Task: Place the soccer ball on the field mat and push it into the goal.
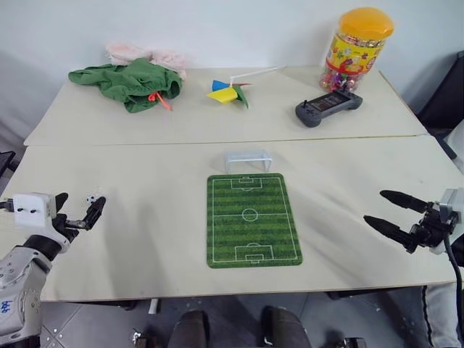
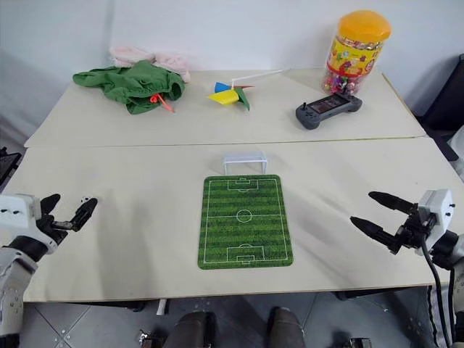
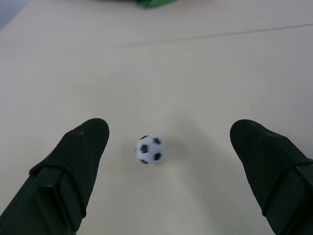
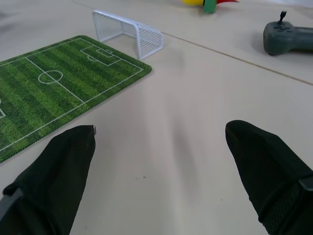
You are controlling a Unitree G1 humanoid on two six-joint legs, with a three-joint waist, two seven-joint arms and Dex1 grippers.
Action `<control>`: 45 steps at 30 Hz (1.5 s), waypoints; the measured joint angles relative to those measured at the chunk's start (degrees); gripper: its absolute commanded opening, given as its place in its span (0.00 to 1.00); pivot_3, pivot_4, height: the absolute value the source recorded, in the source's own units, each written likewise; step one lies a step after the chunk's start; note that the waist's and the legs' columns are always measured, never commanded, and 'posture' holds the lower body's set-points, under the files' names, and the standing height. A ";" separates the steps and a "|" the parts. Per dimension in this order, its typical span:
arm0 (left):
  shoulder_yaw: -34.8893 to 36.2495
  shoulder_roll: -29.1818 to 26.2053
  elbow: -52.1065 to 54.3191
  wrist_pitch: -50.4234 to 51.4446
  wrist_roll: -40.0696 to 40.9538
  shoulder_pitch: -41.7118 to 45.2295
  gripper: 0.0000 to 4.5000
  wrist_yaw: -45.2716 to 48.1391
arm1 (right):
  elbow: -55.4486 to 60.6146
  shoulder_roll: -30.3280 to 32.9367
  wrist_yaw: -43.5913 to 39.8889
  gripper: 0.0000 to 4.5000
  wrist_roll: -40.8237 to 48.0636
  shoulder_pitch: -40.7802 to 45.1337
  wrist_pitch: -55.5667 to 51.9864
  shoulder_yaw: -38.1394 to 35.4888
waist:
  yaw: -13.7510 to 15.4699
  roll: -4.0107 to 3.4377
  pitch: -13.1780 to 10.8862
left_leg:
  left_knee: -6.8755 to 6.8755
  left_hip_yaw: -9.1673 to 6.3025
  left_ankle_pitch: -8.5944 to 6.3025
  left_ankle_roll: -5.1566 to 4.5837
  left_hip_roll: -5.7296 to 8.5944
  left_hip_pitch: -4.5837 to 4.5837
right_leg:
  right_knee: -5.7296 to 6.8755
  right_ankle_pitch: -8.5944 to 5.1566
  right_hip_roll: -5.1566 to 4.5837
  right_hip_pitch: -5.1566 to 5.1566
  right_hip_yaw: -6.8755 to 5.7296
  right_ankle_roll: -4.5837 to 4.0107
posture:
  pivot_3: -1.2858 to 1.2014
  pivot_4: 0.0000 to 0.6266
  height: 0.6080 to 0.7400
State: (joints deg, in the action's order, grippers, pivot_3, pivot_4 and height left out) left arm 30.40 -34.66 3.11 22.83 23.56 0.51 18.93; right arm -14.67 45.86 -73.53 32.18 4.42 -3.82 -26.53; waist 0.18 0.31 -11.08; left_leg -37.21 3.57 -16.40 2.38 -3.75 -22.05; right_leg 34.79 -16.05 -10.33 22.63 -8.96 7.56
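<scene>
Soccer ball point(image 3: 150, 149): light, smooth, likely rolls; grip across its middle. Left pincer point(image 3: 168, 147) open astride it; right pincer point(image 4: 159, 166) open, empty.

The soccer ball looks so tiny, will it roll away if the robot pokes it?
Probably yes. The soccer ball is round and sits loose on the smooth table, so a nudge would likely send it rolling. It looks very light, being so small between the open left gripper fingers. It may slip out when squeezed.

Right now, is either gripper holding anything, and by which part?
Nothing is held. The left gripper is open, with the soccer ball lying on the table between its fingers, touching neither. The right gripper is open and empty.
</scene>
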 measured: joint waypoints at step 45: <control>-33.85 5.30 7.41 -8.41 -0.80 10.97 0.19 31.12 | 20.00 -1.38 -2.37 1.00 9.21 -15.92 -6.21 -9.38 | 1.53 0.03 -0.01 | -0.03 0.44 -0.10 -0.06 -0.02 0.27 | -0.09 0.03 0.05 -0.05 0.42 0.02 | 0.52 0.24 1.00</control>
State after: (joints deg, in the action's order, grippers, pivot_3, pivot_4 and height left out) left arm -3.45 -29.36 10.52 14.42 22.76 11.48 50.05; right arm 5.32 44.48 -75.90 41.39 -11.49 -10.03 -35.91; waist 1.71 0.34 -11.09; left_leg -37.24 4.01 -16.50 2.32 -3.77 -21.78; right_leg 34.70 -16.02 -10.29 22.58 -8.54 7.59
